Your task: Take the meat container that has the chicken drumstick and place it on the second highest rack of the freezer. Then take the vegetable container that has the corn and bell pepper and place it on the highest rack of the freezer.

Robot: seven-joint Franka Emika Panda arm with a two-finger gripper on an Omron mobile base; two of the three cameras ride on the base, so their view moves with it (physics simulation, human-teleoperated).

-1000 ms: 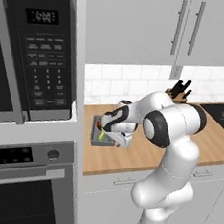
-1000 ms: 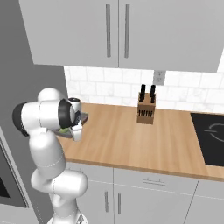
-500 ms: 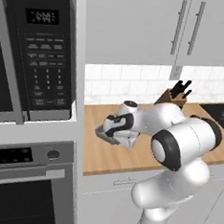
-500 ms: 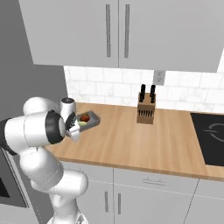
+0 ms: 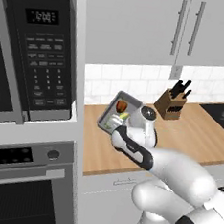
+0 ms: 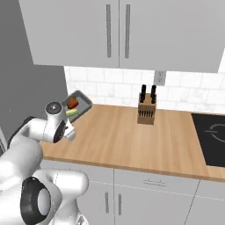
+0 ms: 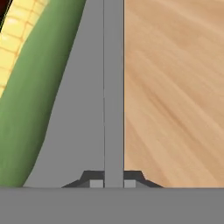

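Wooden counter (image 6: pixel 132 136) under white cabinets (image 6: pixel 123 30) frames the scene, with a knife block (image 6: pixel 146 111) standing at the tiled back wall. Since a second ago the grey tray (image 5: pixel 109 114) has come up off the counter: then it lay flat beside the oven column, half hidden behind the gripper; now it hangs tilted in the air, well to the left of the knife block, its open side turned toward the base cameras. The gripper (image 7: pixel 113 178) has closed in that time and now pinches the tray's rim, one dark fingertip (image 7: pixel 92 179) on each side of the thin grey wall. Inside the tray the bell pepper (image 5: pixel 121 105) sits at the upper end and the corn (image 5: pixel 123 116) just below it, on the side nearer the hand. The hand view shows the corn (image 7: pixel 30 87) as a green-and-yellow mass cut off at the left and top edges, with wood grain beyond the rim. The white wrist covers the tray's lower corner in both base views, so the grip itself is hard to make out there. The microwave (image 5: pixel 39 55) and wall oven (image 5: pixel 25 188) are cropped at the left base view's edge.
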